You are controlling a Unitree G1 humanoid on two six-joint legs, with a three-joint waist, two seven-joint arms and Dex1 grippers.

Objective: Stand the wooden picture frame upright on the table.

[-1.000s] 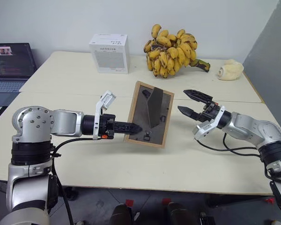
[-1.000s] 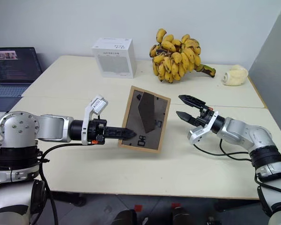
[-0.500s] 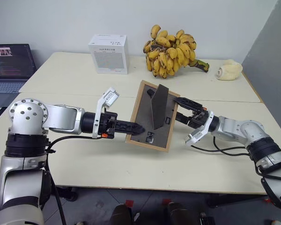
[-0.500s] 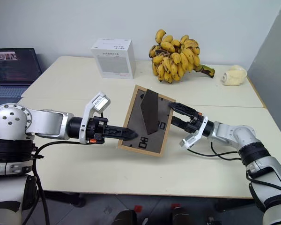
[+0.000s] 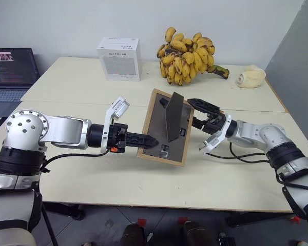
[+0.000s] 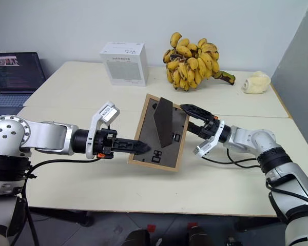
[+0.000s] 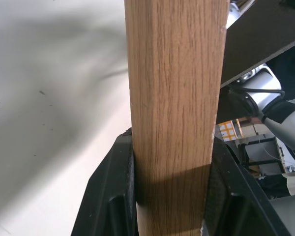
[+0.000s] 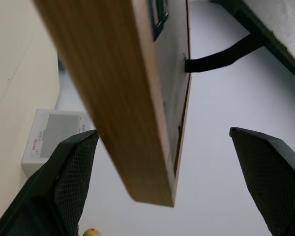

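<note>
The wooden picture frame is held tilted over the table, its dark grey back facing me and the stand folded out. My left gripper is shut on the frame's left edge; the left wrist view shows both fingers pressed against the light wood. My right gripper is open at the frame's right edge. In the right wrist view its fingers stand wide on either side of the wooden edge without touching it. The frame's lower edge is well above the tabletop.
At the back of the table are a white printed box, a bunch of bananas and a cream-coloured object. A laptop stands beyond the left edge. A grey panel rises at the right.
My right gripper has moved left, from clear of the frame to straddling its right edge, still open. The left gripper keeps its hold; the frame's tilt is nearly unchanged.
</note>
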